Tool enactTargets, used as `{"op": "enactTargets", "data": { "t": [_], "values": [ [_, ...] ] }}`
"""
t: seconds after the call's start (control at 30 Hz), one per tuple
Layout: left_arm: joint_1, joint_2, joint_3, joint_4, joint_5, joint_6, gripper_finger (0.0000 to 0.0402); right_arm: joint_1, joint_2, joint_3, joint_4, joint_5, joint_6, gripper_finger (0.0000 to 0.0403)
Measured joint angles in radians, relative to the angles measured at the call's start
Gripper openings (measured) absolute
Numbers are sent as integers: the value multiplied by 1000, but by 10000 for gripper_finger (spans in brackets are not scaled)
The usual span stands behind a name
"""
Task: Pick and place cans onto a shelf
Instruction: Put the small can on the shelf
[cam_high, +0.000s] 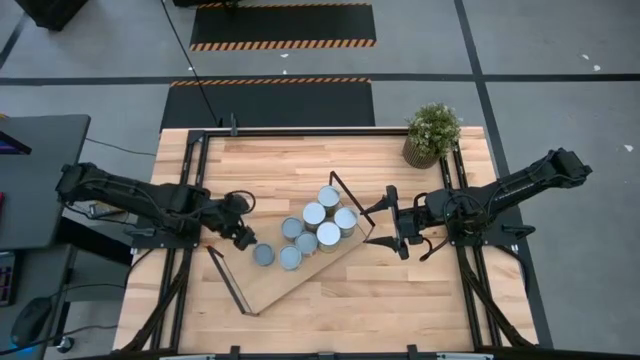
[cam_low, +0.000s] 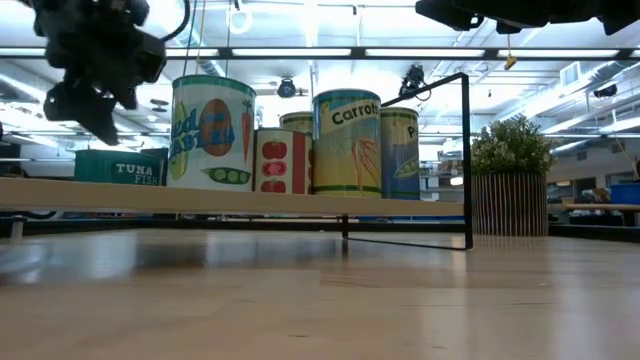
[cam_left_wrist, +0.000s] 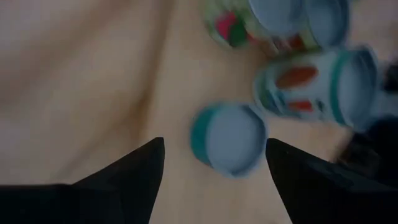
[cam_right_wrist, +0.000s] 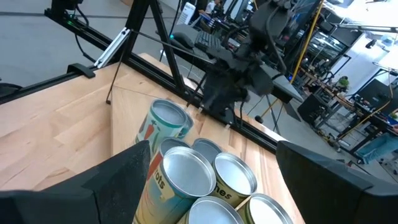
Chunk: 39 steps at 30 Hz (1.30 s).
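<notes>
While its two dark fingers (cam_left_wrist: 134, 180) stand wide apart with nothing between them, the left hand (cam_high: 243, 236) hovers above the shelf (cam_high: 262, 286), at about nine o'clock from the cluster of cans (cam_high: 315, 230). Directly ahead of it in its wrist view sits a low teal-sided tuna can (cam_left_wrist: 230, 138) with a pale round top, framed by the gap between the fingers but not touched by them; in the low view this hand (cam_low: 100, 70) hangs above the shelf board, over the tuna can (cam_low: 120, 167) at the left end of the row. At about three o'clock from that can stands a taller can with a carrot and peas on its label (cam_low: 212, 133), then a small tomato can (cam_low: 281, 160), a carrots can (cam_low: 347, 142) and further cans behind. From above, eight cans show on the light-wood shelf, which lies diagonally across the bench (cam_high: 300, 160), its black wire loop frames (cam_high: 350, 203) at both short ends. The two lowest cans (cam_high: 277, 256) sit side by side nearest the left hand, the other six packed together toward two o'clock from them. The right hand (cam_high: 397, 235) waits at three o'clock of the cluster, just off the shelf's end, fingers (cam_right_wrist: 118, 180) spread wide and empty. A potted plant (cam_high: 432, 134) stands at the bench's far right corner.
</notes>
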<state>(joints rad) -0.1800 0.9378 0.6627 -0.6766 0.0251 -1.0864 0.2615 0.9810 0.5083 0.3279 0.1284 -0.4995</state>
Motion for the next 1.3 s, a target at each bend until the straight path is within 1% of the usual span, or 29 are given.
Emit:
{"op": "enactTargets", "data": {
  "t": [0.07, 0.13, 0.17, 0.33, 0.4, 0.53, 0.73, 0.8, 0.9, 0.97, 1.13, 1.3],
  "values": [
    [-11, 26, 41, -62, -83, 2, 285, 0, 0, 0, 0, 0, 0, 356],
    [-16, 72, 63, -62, -107, 18, 285, 0, 0, 0, 0, 0, 0, 356],
    [-15, 100, 69, -58, -99, 21, 285, 0, 0, 0, 0, 0, 0, 356],
    [-13, 256, 100, -56, 20, 26, 285, 0, 0, 0, 1, 0, 0, 356],
    [-13, 311, 123, -56, 61, 52, 285, -1, 0, 0, 0, 0, 0, 356],
    [-13, 384, 198, -59, 77, 105, 285, -1, 0, 0, 1, 0, 3, 356],
    [-13, 431, 290, -67, 96, 129, 285, -1, 0, 0, 1, -1, 3, 356],
    [-14, 444, 309, -103, 106, 135, 285, -1, 0, 0, 1, -1, 3, 356],
    [-14, 456, 330, -211, 69, 161, 285, -1, 0, 0, 1, -1, 3, 356],
    [-14, 456, 331, -251, 39, 176, 285, -1, 0, 0, 1, -1, 3, 356],
    [-14, 456, 329, -263, -26, 216, 285, -1, 0, 0, 0, -1, 3, 356],
    [-14, 456, 328, -246, -10, 206, 285, -1, 0, 0, 0, -1, 3, 356]
  ]
}}
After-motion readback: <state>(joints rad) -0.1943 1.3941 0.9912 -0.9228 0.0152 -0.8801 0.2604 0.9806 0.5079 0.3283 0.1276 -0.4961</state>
